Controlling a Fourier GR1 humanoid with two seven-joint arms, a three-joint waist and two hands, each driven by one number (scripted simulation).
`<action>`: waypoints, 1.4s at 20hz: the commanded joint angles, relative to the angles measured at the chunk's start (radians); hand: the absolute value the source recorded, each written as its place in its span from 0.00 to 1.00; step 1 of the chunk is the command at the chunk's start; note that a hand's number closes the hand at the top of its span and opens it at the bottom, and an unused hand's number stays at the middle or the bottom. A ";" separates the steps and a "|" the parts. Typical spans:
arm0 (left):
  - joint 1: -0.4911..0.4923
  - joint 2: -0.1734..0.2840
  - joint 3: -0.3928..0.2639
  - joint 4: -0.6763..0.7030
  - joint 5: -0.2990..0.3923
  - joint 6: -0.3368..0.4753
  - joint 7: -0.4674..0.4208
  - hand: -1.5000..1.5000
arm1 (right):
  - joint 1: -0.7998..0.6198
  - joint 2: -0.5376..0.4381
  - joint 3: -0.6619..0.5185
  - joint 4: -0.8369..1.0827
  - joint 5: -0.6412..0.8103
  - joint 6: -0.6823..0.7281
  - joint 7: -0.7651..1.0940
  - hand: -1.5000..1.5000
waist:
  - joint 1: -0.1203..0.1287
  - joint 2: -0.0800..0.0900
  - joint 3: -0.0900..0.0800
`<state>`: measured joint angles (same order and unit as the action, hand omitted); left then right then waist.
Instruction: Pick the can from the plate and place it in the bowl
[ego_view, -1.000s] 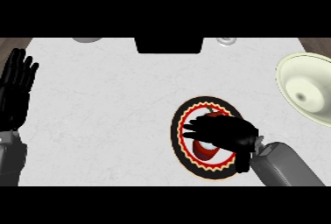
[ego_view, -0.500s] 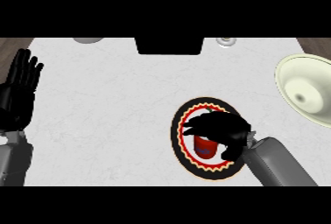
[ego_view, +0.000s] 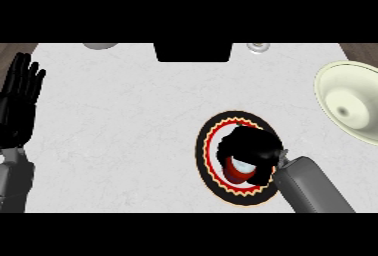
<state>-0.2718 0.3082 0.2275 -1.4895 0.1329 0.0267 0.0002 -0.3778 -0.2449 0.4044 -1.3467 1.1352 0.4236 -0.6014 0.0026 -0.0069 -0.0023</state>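
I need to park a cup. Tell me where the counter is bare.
Widest bare stretch: the counter between the resting left hand and the plate. A narrower strip lies between plate and bowl. The plate is crowded: the right hand curls over the can.

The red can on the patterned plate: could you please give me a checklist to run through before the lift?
1. Right hand curled over the red can: ok.
2. Can gripped on both sides: cannot tell, hand hides it.
3. Can on the round black, red and cream plate: ok.
4. Cream bowl open, nothing seen inside: ok.
5. White counter between plate and bowl unobstructed: ok.
6. Left hand open at the left edge, out of the way: ok.
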 joint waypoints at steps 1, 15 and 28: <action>0.043 -0.009 0.008 -0.028 -0.002 0.013 -0.003 0.50 | 0.100 -0.164 -0.158 -0.005 -0.034 -0.049 -0.010 1.00 | -0.024 0.002 0.003; 0.087 0.020 0.081 -0.026 0.029 0.013 -0.027 0.50 | 0.236 -0.742 -0.980 0.530 -0.228 -0.223 0.079 1.00 | -0.101 0.012 0.014; 0.067 0.007 0.010 -0.071 0.032 -0.036 0.010 0.50 | 0.187 -1.055 -1.238 0.918 -0.449 -0.121 -0.391 1.00 | 0.006 0.009 0.009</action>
<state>-0.2022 0.3106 0.2493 -1.5415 0.1535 0.0129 -0.0045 -0.1549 -1.2393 -0.7851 -0.5153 0.7392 0.2373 -0.8732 -0.0209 0.0022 0.0075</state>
